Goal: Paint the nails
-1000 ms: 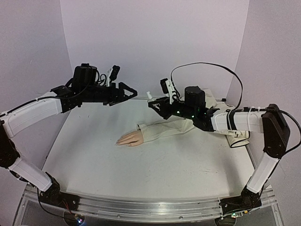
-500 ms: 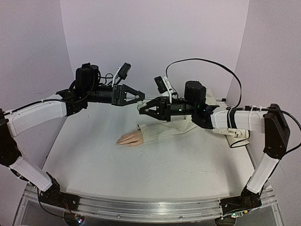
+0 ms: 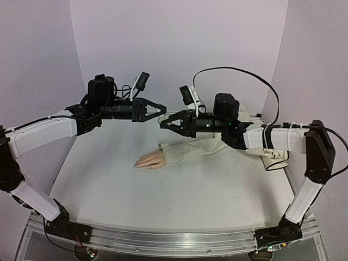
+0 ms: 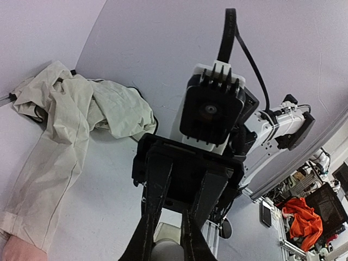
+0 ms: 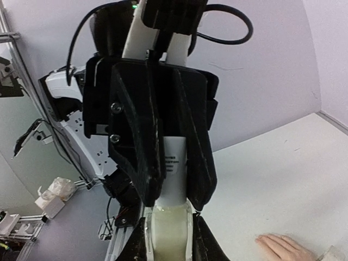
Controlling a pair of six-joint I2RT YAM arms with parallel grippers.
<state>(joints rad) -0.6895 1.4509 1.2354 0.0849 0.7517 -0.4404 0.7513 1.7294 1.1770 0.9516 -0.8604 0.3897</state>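
The nails [image 3: 138, 162] are too small to make out on the smooth peach fake hand [image 3: 150, 160]. It lies flat on the table [image 3: 163, 201], below both grippers, and its beige cloth sleeve [image 3: 190, 149] is wrinkled. The left gripper [image 3: 162, 110] and right gripper [image 3: 163, 123] meet tip to tip. Each pinches one end of a glossy white cylindrical bottle [image 5: 173, 163], which is mostly hidden by their black fingers.

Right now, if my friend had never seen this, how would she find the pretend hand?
Look at the white table and find the beige cloth sleeve lying across it. From the sleeve's left end pokes a small peach fake hand, flat on the table. It is the only skin-coloured thing, below the small white bottle pinched in the air by the left gripper and right gripper.
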